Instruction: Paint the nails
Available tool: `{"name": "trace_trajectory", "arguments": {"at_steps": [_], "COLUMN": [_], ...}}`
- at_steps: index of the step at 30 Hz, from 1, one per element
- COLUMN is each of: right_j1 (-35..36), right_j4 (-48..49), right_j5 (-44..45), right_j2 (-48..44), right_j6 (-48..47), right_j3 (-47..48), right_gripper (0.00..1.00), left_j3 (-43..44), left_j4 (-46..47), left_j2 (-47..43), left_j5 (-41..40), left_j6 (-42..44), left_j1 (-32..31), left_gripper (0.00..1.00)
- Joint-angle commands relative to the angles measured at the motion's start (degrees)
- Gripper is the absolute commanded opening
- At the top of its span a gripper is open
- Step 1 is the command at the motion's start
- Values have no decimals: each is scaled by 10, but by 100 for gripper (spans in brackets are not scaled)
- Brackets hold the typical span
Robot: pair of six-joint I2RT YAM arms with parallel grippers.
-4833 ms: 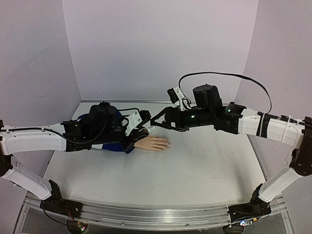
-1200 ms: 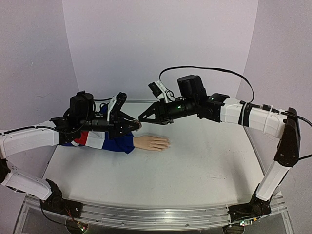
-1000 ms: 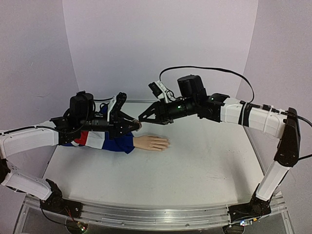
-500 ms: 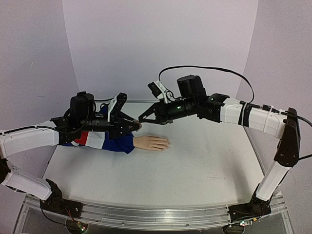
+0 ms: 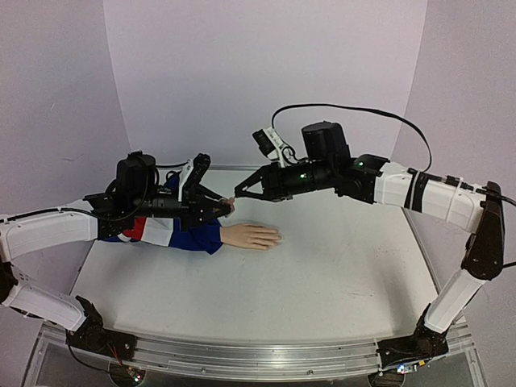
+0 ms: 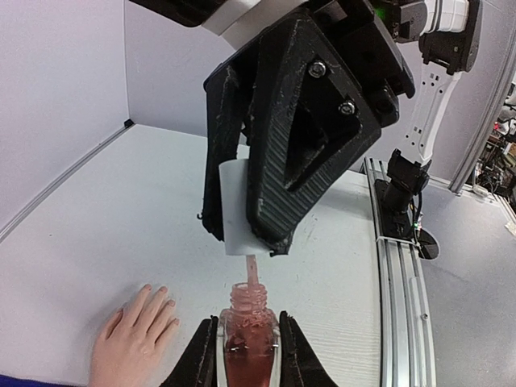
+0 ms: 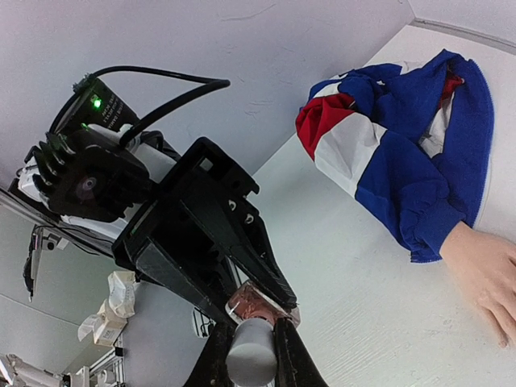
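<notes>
The left hand (image 6: 247,359) grasps the bottle (image 6: 248,334), the right hand (image 6: 244,235) its cap (image 6: 236,205); draw the brush (image 6: 251,270) straight up, clear of the bottle.

Bright, even, diffuse light on the white table (image 5: 322,274) and lilac walls (image 5: 266,81); shadows faint and soft-edged; the top view bows along the table's near edge; wrist views fairly sharp, backgrounds slightly soft.
</notes>
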Motion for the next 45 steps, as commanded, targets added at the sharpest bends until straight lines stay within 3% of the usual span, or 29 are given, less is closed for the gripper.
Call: {"name": "trace_trajectory", "arguments": {"at_steps": [1,45], "right_j1": [2,1], "right_j4": [31,55], "right_j5": [-4,18], "right_j2": [-27,-59], "right_j6": [-4,5], "right_j3": [-4,-27], "right_gripper": [0,0], "left_j3": [8,8], "left_j4": [22,9], "left_j2": [-2,8], "left_j5": [-5,-11], "left_j6": [6,13], "left_j1": [1,1], "left_gripper": [0,0]}}
